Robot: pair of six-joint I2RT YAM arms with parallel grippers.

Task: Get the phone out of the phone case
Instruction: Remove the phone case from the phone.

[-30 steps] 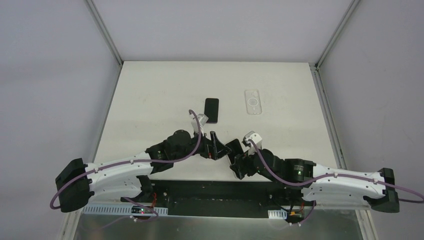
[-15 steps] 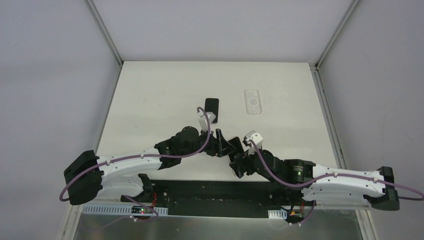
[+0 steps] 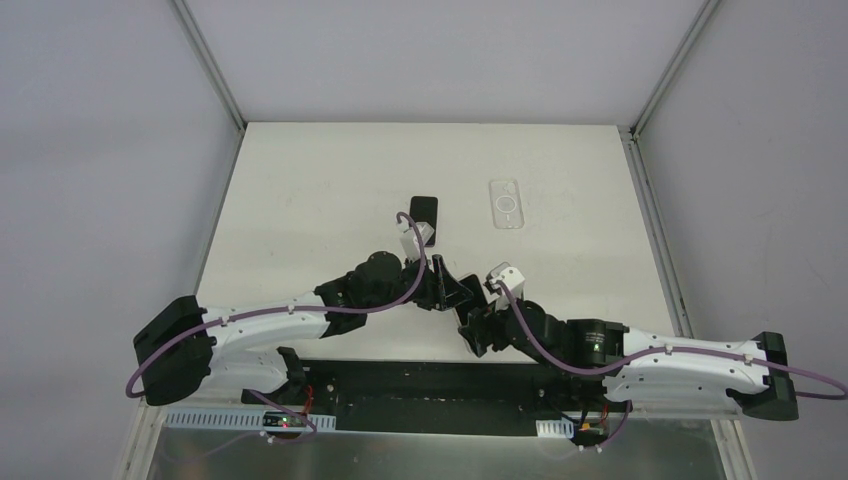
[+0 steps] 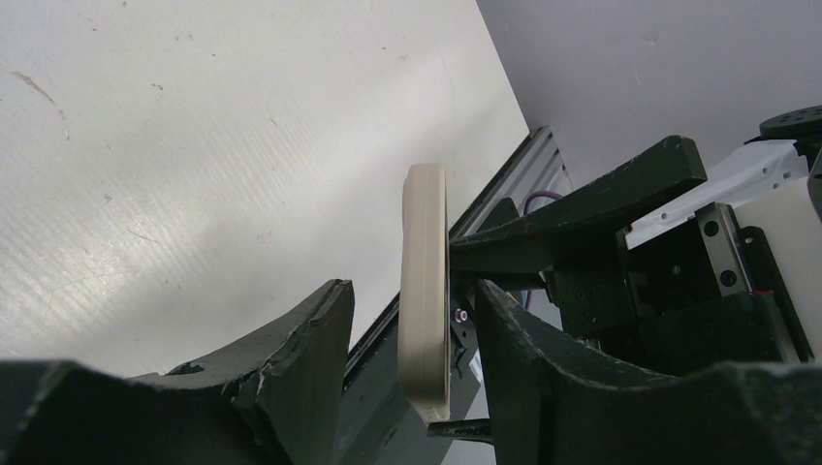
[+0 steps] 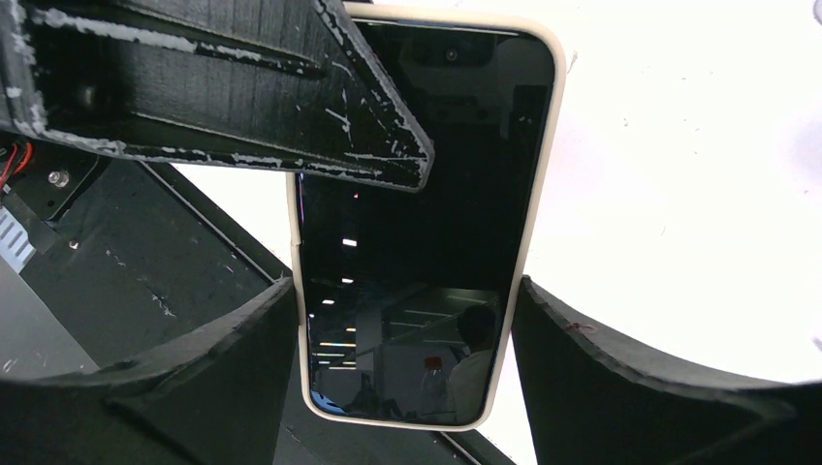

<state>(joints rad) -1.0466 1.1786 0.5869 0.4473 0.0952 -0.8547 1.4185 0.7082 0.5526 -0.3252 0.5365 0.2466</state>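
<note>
A phone with a black screen (image 5: pixel 426 242) sits in a cream case (image 4: pixel 425 291), held up off the table (image 3: pixel 300 190) near its front edge. My right gripper (image 5: pixel 402 286) is shut on the case's two long edges, at the lower end. My left gripper (image 4: pixel 412 288) stands open around the same cased phone, seen edge-on, with a gap on each side. One of its fingers (image 5: pixel 242 107) crosses the upper screen; the other is behind the case. From above, both grippers (image 3: pixel 447 290) (image 3: pixel 470 312) meet at centre front and the phone is mostly hidden between them.
A bare black phone (image 3: pixel 424 213) lies on the table just beyond the left wrist. A clear case (image 3: pixel 506 203) lies to its right. The black base rail (image 3: pixel 430 385) runs along the near edge, below the held phone.
The left arm has reached forward and right, bringing its open fingers around the cased phone. The right gripper has held the phone almost still.
</note>
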